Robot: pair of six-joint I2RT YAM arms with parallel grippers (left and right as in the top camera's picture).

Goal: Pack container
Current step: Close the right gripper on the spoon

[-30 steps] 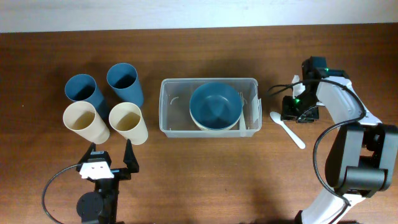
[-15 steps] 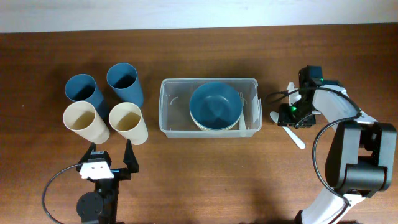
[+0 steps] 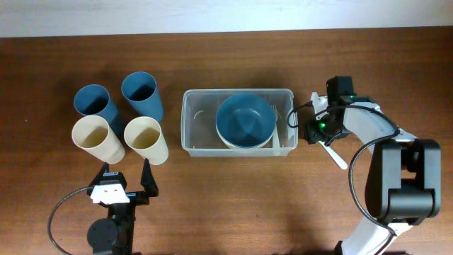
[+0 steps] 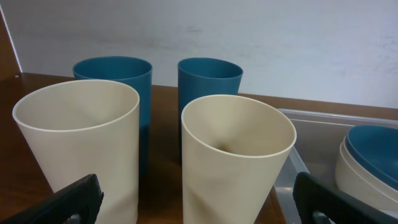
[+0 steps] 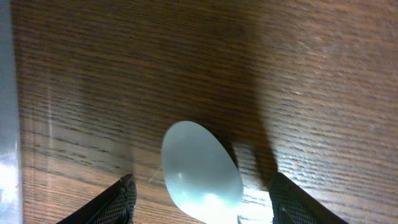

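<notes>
The clear container [image 3: 191,134] stands mid-table with a blue bowl [image 3: 245,120] nested in a cream bowl inside it, and white utensils [image 3: 289,127] along its right wall. A white spoon [image 3: 334,153] lies on the table right of the container. My right gripper [image 3: 316,130] is open and hovers over the spoon's bowl end; in the right wrist view the spoon bowl [image 5: 202,171] lies between the spread fingers [image 5: 202,208], untouched. My left gripper [image 3: 127,185] is open and empty near the front edge, facing the cups.
Two blue cups [image 3: 93,104] [image 3: 141,93] and two cream cups [image 3: 95,138] [image 3: 146,139] stand upright left of the container. The left wrist view shows the cream cups [image 4: 81,143] [image 4: 236,155] close in front, and the container's rim [image 4: 323,118] at the right.
My right gripper has moved left and slightly forward, from beside the spoon to over its bowl end, closer to the container. The left arm has not moved.
</notes>
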